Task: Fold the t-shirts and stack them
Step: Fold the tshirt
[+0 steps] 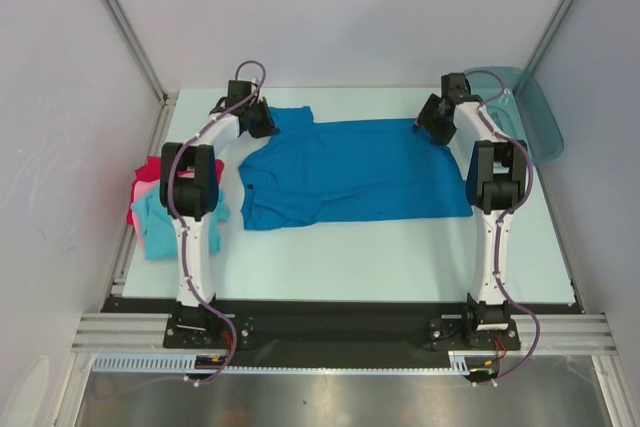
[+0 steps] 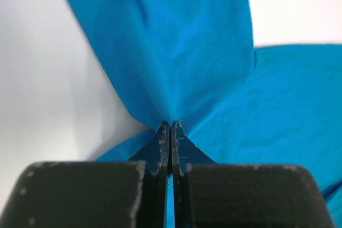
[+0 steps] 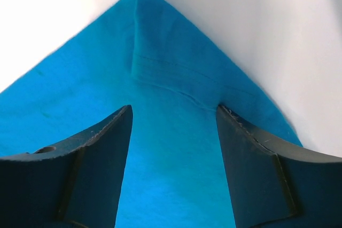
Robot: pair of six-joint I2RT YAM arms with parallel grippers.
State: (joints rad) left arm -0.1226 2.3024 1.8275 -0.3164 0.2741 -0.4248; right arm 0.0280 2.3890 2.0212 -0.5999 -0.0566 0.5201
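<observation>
The first fold looks to be starting on the blue t-shirt (image 1: 350,172), spread flat in the middle of the table (image 1: 400,247): the left gripper (image 2: 170,127) pinches its sleeve toward the table's far left, while the right gripper (image 3: 173,111), jaws spread over the far-right corner, must next drop and close there.

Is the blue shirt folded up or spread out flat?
Spread out. The blue shirt lies open across the table, collar and sleeve showing. The left gripper pinches its far sleeve.
</observation>
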